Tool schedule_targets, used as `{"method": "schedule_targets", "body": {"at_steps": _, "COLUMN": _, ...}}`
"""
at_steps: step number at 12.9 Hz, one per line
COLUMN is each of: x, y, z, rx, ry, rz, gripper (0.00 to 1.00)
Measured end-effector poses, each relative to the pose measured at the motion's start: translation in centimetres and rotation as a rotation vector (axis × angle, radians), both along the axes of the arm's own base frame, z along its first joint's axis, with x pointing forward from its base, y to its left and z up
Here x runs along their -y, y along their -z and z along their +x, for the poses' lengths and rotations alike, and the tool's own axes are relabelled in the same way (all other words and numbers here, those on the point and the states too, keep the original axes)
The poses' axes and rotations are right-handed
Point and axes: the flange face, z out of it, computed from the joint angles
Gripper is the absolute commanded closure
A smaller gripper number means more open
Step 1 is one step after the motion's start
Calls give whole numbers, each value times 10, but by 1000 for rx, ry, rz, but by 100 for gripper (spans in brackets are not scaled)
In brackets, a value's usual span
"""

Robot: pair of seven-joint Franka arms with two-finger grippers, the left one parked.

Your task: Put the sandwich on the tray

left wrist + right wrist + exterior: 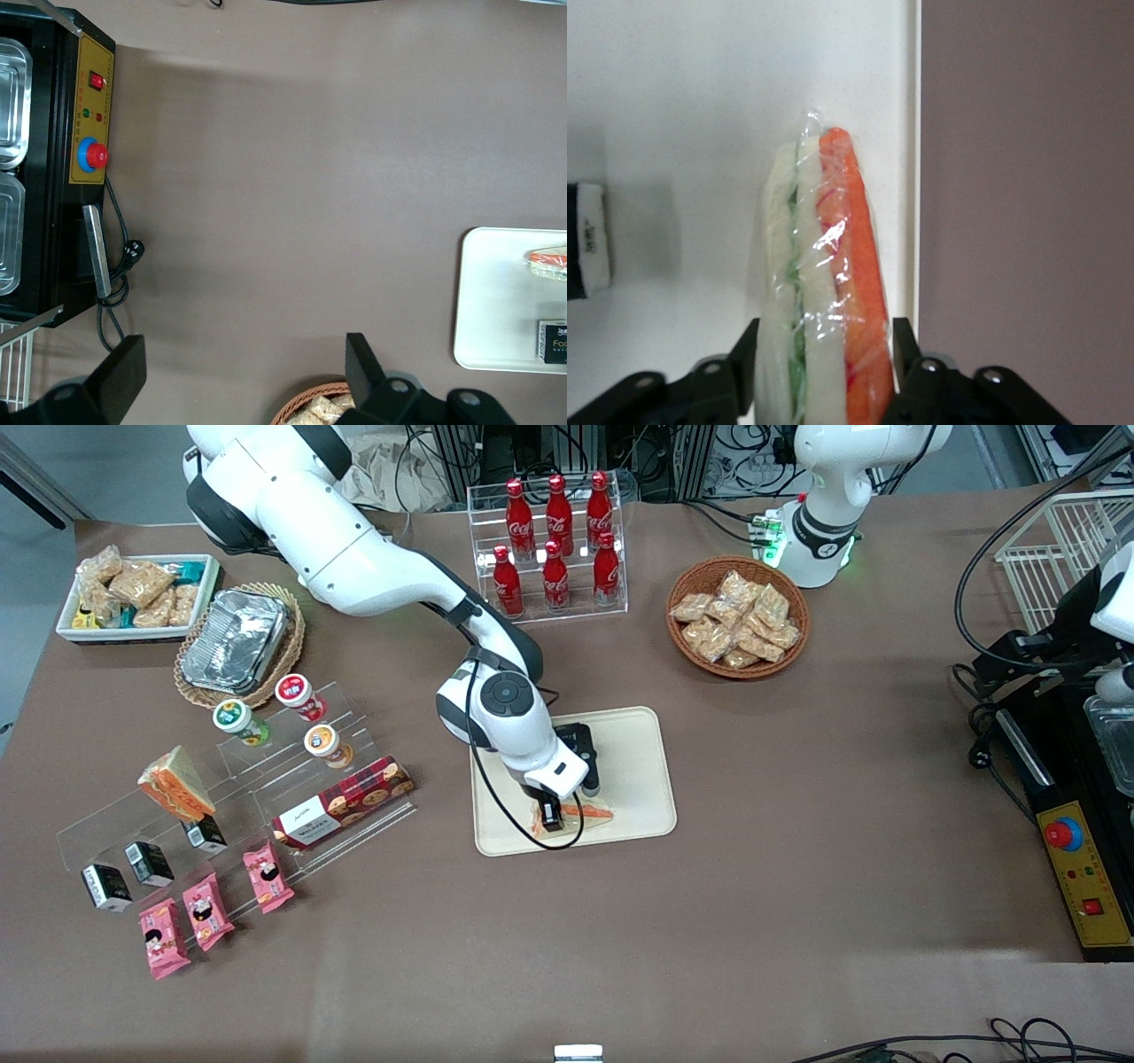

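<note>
Over the tray's near edge, the gripper (555,816) is letting go of the sandwich (824,292) between both fingers, low over the tray (642,737); open until the wedge is free inside the rim, then lift away without dragging it

The front view looks down steeply from high above the near edge, taking in the whole brown surface (797,850). The right wrist view hangs very close over the tray (700,133), facing down along the sandwich (824,283) between the gripper (824,372) jaws. The left wrist view faces straight down from mid height toward the parked arm's end, sharing the tray's edge with both.
</note>
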Motion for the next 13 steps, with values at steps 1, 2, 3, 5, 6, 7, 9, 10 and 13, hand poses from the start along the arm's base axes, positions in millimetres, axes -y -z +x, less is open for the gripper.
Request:
{"method": "schedule_targets", "body": {"at_steps": 1, "x": 2, "y": -1, "z": 2, "rx": 2, "ry": 7, "rz": 1, "gripper": 0}}
{"method": "schedule_targets", "body": {"at_steps": 2, "x": 3, "y": -2, "z": 4, "rx": 4, "ry": 15, "rz": 5, "gripper": 0}}
{"method": "schedule_targets", "body": {"at_steps": 3, "x": 3, "y": -5, "z": 7, "rx": 7, "ry": 33, "rz": 13, "gripper": 0}}
{"method": "schedule_targets", "body": {"at_steps": 5, "x": 8, "y": -24, "z": 18, "rx": 3, "ry": 117, "rz": 55, "gripper": 0}}
{"method": "schedule_targets", "body": {"at_steps": 6, "x": 18, "y": -41, "z": 27, "rx": -11, "ry": 164, "rz": 70, "gripper": 0}}
{"method": "schedule_targets", "body": {"at_steps": 7, "x": 28, "y": -63, "z": 34, "rx": -27, "ry": 205, "rz": 70, "gripper": 0}}
{"method": "schedule_targets", "body": {"at_steps": 9, "x": 60, "y": -117, "z": 47, "rx": -36, "ry": 311, "rz": 45, "gripper": 0}}
{"method": "schedule_targets", "body": {"at_steps": 10, "x": 80, "y": -145, "z": 55, "rx": -26, "ry": 391, "rz": 36, "gripper": 0}}
{"method": "schedule_targets", "body": {"at_steps": 13, "x": 153, "y": -201, "z": 84, "rx": 28, "ry": 673, "rz": 56, "gripper": 0}}
